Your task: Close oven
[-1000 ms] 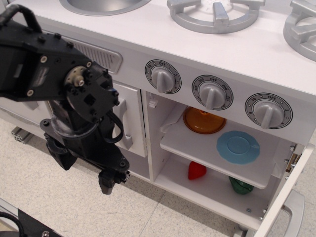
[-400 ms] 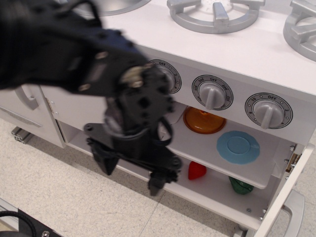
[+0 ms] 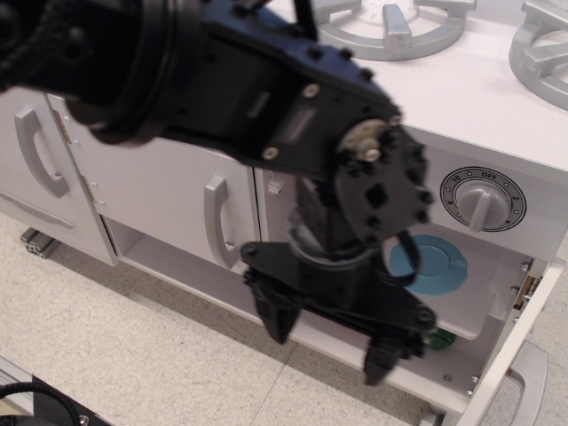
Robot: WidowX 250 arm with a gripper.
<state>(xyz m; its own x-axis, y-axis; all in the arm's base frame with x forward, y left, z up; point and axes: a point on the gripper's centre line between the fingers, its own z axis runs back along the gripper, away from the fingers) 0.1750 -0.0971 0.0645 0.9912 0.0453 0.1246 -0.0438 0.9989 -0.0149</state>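
So the white toy-kitchen oven [image 3: 497, 293] with the inner shelf is wide open at the right, its white door with grey bar handle [image 3: 524, 377] hanging down at the bottom right corner; the black robot gripper [image 3: 333, 342] hangs in front of the compartment with its fingers [image 3: 275, 315] spread apart and empty. Looks like the approach step to me; next it probably needs to get under or behind that door edge and push it up shut.

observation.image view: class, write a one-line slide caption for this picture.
Black robot arm with its tool in front of the open oven, whose door hangs open at lower right, a blue plate on the inner shelf.
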